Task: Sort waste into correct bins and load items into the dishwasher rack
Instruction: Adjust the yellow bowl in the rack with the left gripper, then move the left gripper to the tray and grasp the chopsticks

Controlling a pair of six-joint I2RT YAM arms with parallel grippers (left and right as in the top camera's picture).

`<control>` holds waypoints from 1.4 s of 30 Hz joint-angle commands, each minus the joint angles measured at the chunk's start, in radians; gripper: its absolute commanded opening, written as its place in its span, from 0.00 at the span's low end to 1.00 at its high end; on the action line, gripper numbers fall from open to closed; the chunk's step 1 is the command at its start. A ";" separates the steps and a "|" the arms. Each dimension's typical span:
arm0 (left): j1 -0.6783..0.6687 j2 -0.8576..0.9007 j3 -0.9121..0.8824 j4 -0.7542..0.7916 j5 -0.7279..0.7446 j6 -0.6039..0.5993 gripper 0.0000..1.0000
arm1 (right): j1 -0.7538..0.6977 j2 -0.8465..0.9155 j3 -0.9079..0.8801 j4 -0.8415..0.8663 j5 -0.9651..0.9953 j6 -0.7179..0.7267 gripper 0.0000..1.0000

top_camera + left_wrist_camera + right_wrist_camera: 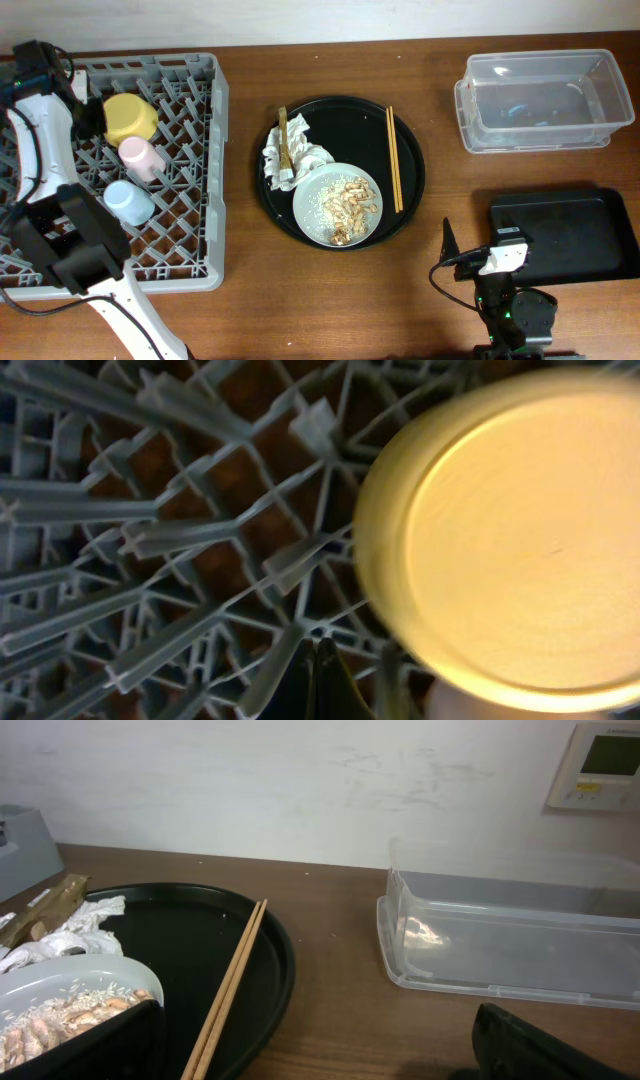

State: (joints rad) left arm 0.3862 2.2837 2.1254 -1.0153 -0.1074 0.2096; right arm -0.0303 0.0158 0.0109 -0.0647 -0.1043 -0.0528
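Observation:
The grey dishwasher rack [200, 150] holds the yellow bowl [128, 117], the pink cup [140, 157] and the light-blue cup [128, 202]. My left gripper [78, 92] hovers over the rack's far left corner beside the bowl [510, 540], shut [318, 680] with nothing in it. On the round black tray [410, 130] lie the grey-blue plate [312, 195] with food bits [350, 205], the crumpled napkin [290, 160] with wrapper scraps, and the chopsticks [395, 160]. My right gripper [320, 1060] stands open and empty near the table's front, right of the tray, facing the back wall.
The clear tub [540, 100] stands at the back right; the black container [565, 235] sits in front of it, beside my right arm. A wall with a control panel [605, 760] lies behind the table. My left arm crosses the middle of the rack's front edge.

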 commanded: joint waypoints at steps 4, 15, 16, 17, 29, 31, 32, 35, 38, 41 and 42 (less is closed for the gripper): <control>-0.006 -0.116 0.172 -0.037 0.462 -0.165 0.06 | -0.003 -0.007 -0.005 -0.006 0.005 0.001 0.98; -0.223 -0.189 0.166 -0.334 0.924 -0.131 1.00 | -0.003 -0.007 -0.005 -0.006 0.005 0.001 0.98; -0.257 -0.189 0.166 -0.341 0.912 -0.117 1.00 | -0.003 -0.007 -0.005 -0.006 0.005 0.001 0.98; -0.296 -0.189 0.166 -0.344 0.882 -0.115 1.00 | -0.003 -0.007 -0.005 -0.006 0.005 0.001 0.98; -0.762 -0.049 0.166 -0.323 0.136 -0.411 0.98 | -0.003 -0.007 -0.005 -0.006 0.005 0.001 0.98; -0.790 -0.029 0.166 -0.325 0.208 -0.411 0.90 | -0.003 -0.007 -0.005 -0.006 0.005 0.001 0.98; -0.799 -0.026 0.166 -0.325 0.221 -0.411 0.89 | -0.003 -0.007 -0.005 -0.006 0.005 0.001 0.98; -0.832 -0.023 0.166 -0.321 0.224 -0.411 0.99 | -0.003 -0.007 -0.005 -0.006 0.005 0.001 0.98; -0.864 -0.023 0.166 -0.321 0.262 -0.411 0.99 | -0.003 -0.007 -0.005 -0.006 0.005 0.001 0.98; -0.909 -0.022 0.166 -0.287 0.302 -0.426 0.90 | -0.003 -0.007 -0.005 -0.006 0.005 0.001 0.98; -0.924 -0.021 0.166 -0.268 0.302 -0.448 0.82 | -0.003 -0.007 -0.005 -0.006 0.005 0.001 0.99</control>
State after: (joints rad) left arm -0.4957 2.2539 2.2906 -1.3174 0.1505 -0.1944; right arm -0.0303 0.0158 0.0109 -0.0643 -0.1047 -0.0528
